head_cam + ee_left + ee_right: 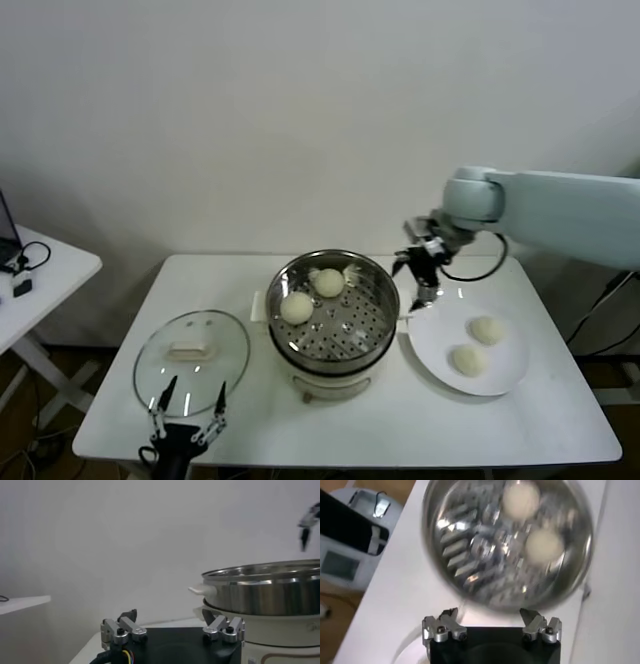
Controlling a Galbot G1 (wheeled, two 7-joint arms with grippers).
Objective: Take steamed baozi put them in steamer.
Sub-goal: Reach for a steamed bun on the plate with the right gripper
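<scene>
Left gripper point(187, 410) idles wide at your near edge. Right gripper point(421, 276) hangs wide, empty; your plate baozi point(468, 360) lie at its 5 o'clock, right arm nearer.

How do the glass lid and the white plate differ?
The lid is clear glass with a white handle; the plate is plain opaque white. The lid lies left of the steamer and carries nothing; the plate lies right, holding two baozi. Both are round and flat on the table.
</scene>
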